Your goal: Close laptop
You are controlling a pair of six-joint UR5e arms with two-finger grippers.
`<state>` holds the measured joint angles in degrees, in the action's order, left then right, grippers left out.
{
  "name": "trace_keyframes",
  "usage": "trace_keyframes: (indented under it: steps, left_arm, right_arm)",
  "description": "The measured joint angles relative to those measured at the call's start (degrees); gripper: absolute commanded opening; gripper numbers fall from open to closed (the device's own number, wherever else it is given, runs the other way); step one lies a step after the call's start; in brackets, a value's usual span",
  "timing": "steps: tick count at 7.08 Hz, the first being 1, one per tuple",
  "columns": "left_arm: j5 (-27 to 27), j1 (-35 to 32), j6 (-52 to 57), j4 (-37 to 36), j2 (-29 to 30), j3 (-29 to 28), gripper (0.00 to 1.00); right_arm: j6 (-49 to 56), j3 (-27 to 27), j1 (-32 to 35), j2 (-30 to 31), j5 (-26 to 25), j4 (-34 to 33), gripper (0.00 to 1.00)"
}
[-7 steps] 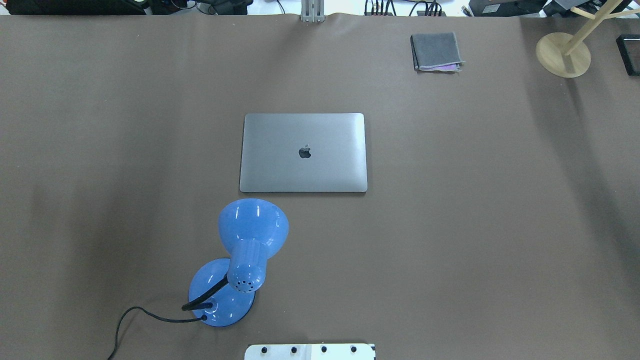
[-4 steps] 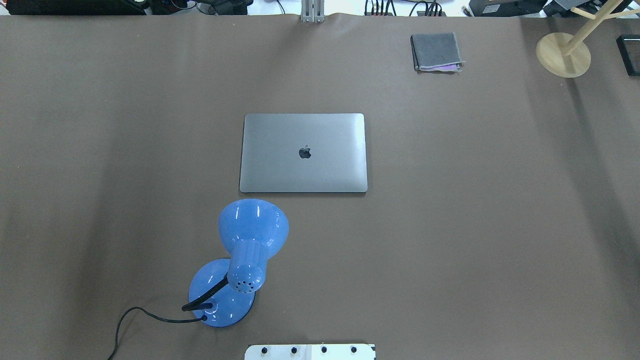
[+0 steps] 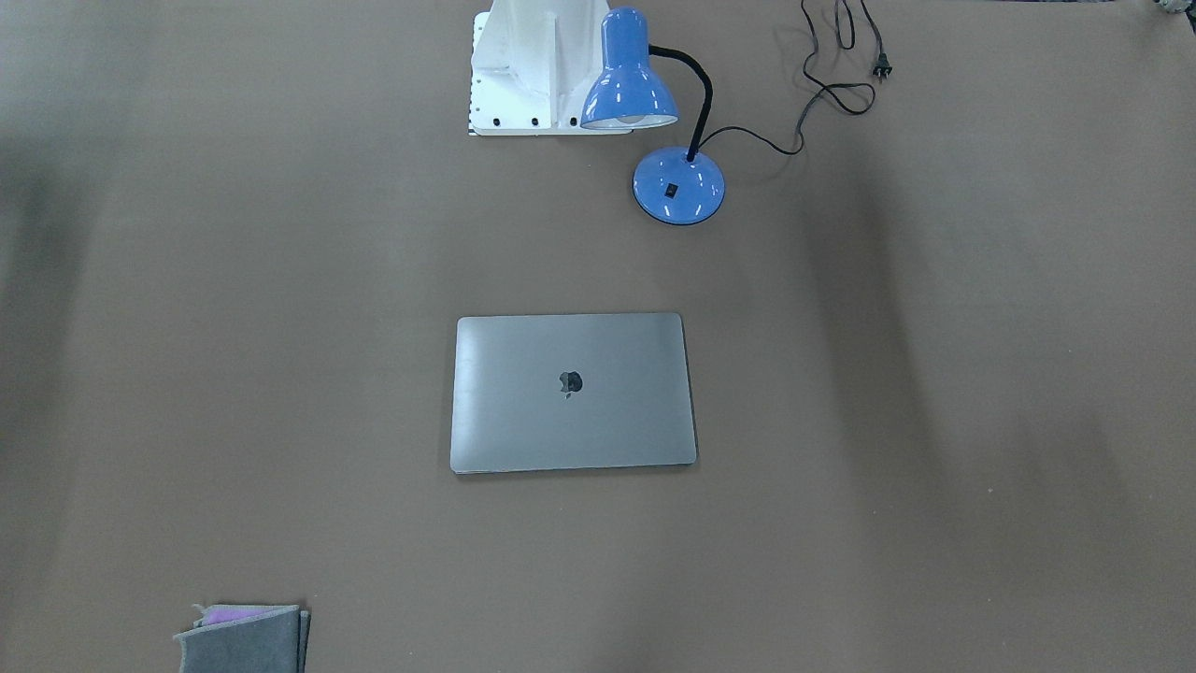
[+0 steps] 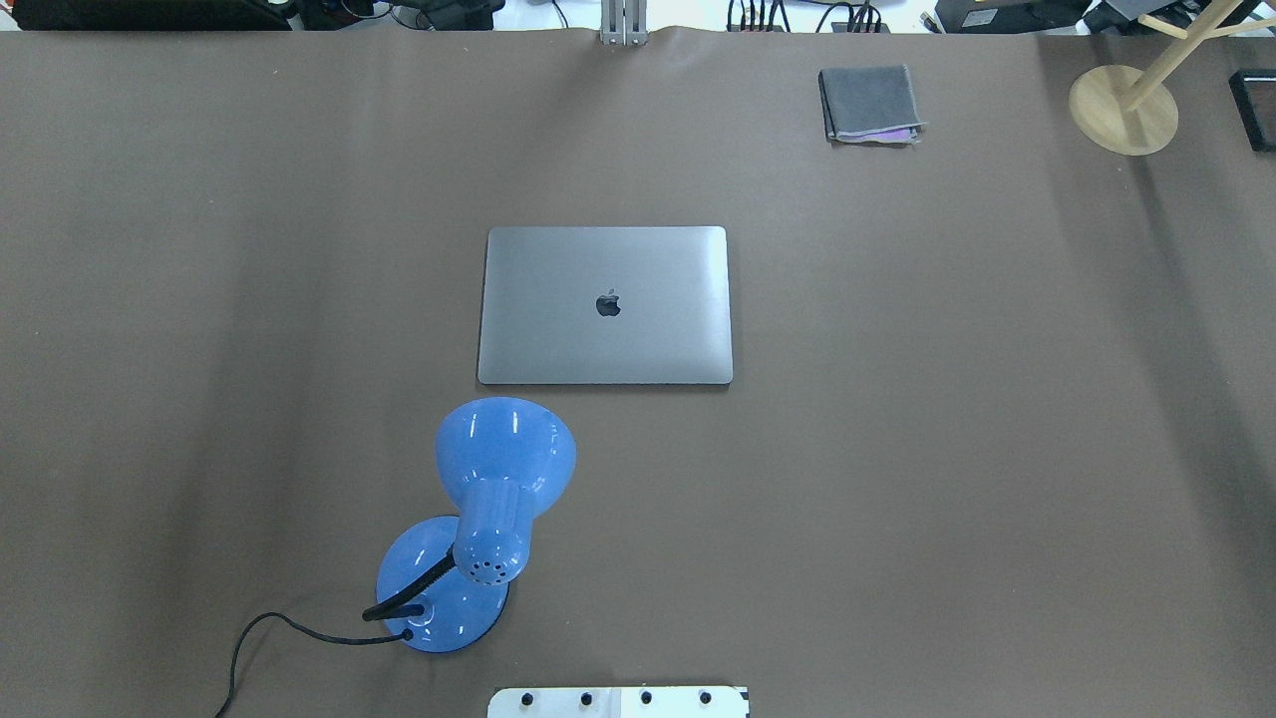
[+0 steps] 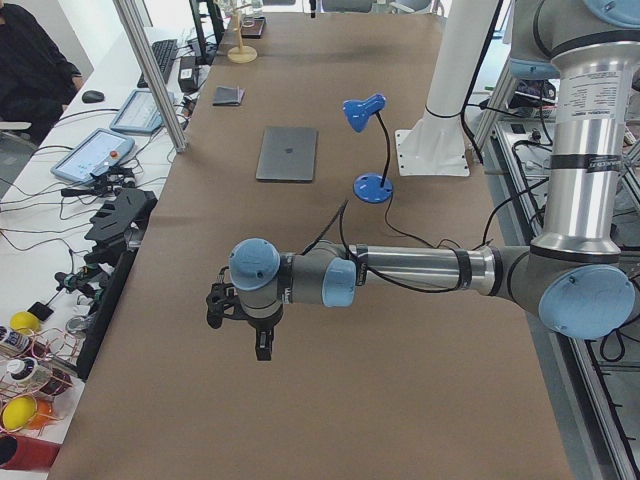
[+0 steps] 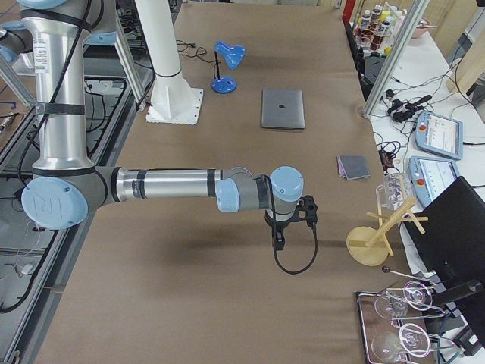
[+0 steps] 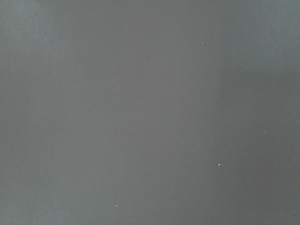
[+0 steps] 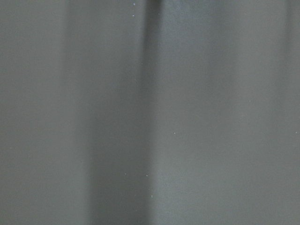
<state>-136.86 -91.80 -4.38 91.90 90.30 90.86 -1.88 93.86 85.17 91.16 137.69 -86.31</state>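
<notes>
So the laptop (image 4: 605,304) was lying flat in the middle of the brown surface (image 4: 947,399), lid all the way down with the dark apple logo facing up. Nothing was touching it or resting on it.

On the robot's side of it, slightly toward the robot's left, stood a blue desk lamp (image 4: 505,469). Its shade was near the laptop's closest edge but clear of it, and its black cord (image 3: 822,89) trailed off across the surface with the plug lying loose. A folded grey cloth (image 4: 869,103) with a bit of purple peeking out sat over at the far side, well apart from the laptop. A wooden stand (image 4: 1122,108) was in the far corner on the robot's right.

Both arms were parked way out at the ends of the surface. The left end effector (image 5: 263,350) hung pointing down above bare surface, well apart from the laptop. The right end effector (image 6: 278,243) did the same at the other end, near the wooden stand. Honestly I couldn't tell whether either one was released or clenched, since they only showed up in the side views. Neither had anything in it that I could see. Both wrist cameras showed just plain surface.
</notes>
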Motion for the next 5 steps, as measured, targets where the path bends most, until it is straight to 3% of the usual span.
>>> trace_keyframes:
  steps: [5]
  left_arm:
    - [0.0,-0.1,0.3,-0.6,0.4,-0.5,0.98]
  right_arm:
    - [-0.2,0.3,0.0,-0.7,1.2,-0.4,1.0]
